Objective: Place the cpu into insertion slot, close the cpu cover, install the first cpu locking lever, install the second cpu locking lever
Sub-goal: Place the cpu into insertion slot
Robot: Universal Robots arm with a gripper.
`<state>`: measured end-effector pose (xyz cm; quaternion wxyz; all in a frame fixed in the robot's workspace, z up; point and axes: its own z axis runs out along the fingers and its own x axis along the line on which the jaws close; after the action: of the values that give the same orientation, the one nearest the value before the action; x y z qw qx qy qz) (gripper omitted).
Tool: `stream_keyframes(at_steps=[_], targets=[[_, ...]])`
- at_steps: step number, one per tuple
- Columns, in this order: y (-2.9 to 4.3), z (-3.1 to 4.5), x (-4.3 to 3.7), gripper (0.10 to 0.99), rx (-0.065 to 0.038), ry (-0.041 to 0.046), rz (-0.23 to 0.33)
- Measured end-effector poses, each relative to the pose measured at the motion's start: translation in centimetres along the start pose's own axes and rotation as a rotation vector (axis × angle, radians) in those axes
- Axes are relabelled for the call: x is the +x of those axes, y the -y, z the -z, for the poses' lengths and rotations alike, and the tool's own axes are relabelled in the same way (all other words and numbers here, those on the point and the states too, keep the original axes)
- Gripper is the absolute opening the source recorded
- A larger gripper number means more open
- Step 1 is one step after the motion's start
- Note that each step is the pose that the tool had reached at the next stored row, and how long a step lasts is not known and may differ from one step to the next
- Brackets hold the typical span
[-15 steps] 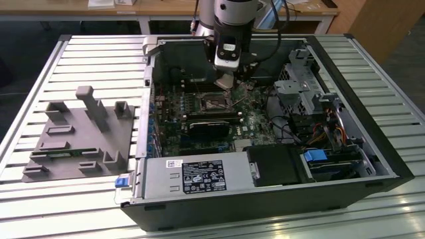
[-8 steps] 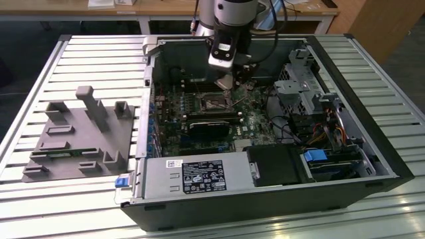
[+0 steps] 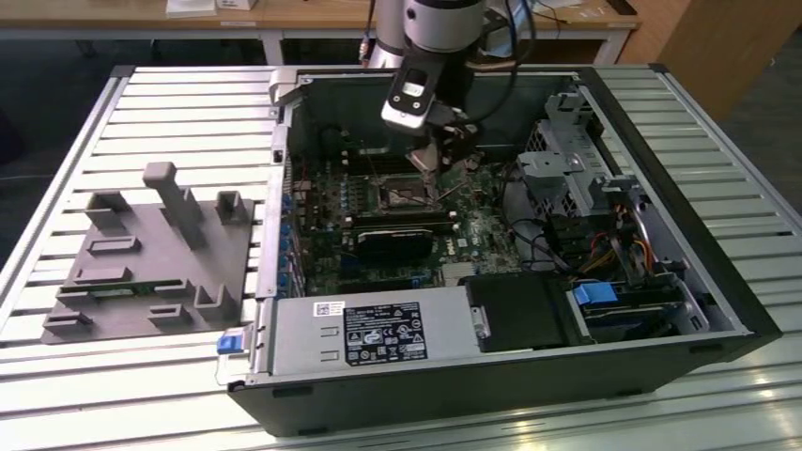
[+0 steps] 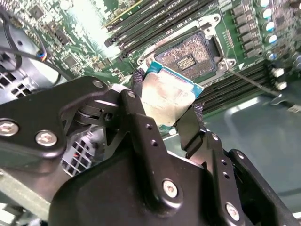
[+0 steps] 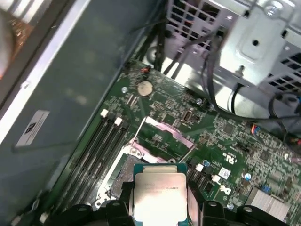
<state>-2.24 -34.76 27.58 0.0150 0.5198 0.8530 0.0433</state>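
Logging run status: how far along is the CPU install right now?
Done: nothing is seated yet. In hand: the gripper is shut on the cpu, held over the motherboard close to the insertion slot, whose dark pin field is bare. Left: the cpu is not in the slot and the cpu cover stands open, so nothing is locked down.
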Motion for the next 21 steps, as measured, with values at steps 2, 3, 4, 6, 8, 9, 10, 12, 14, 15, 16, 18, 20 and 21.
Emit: stream_keyframes(at_steps=[2,3,4,6,8,9,10,12,14,15,16,18,20,21], targets=[[0.01,-0.11,0.0,0.537,-0.001,0.0032,-0.036],[0.02,-0.17,0.0,0.537,-0.001,0.0049,-0.054],[0.02,-0.23,-0.01,0.537,-0.001,0.0065,-0.072],[0.03,-0.36,-0.01,0.537,-0.002,0.0097,-0.108],[0.04,-0.47,-0.01,0.537,-0.003,0.013,-0.144],[0.05,-0.54,-0.01,0.537,-0.003,0.0146,-0.163],[0.06,-0.6,-0.01,0.537,-0.003,0.0163,-0.181],[0.07,-0.71,-0.01,0.537,-0.004,0.0196,-0.217],[0.08,-0.84,-0.02,0.537,-0.005,0.0228,-0.253],[0.08,-0.89,-0.02,0.537,-0.005,0.0244,-0.271],[0.09,-0.96,-0.02,0.537,-0.005,0.026,-0.289],[0.1,-1.11,-0.02,0.537,-0.006,0.0293,-0.326],[0.12,-1.26,-0.02,0.537,-0.007,0.0323,-0.359],[0.15,-1.34,-0.01,0.537,-0.007,0.0332,-0.371]])
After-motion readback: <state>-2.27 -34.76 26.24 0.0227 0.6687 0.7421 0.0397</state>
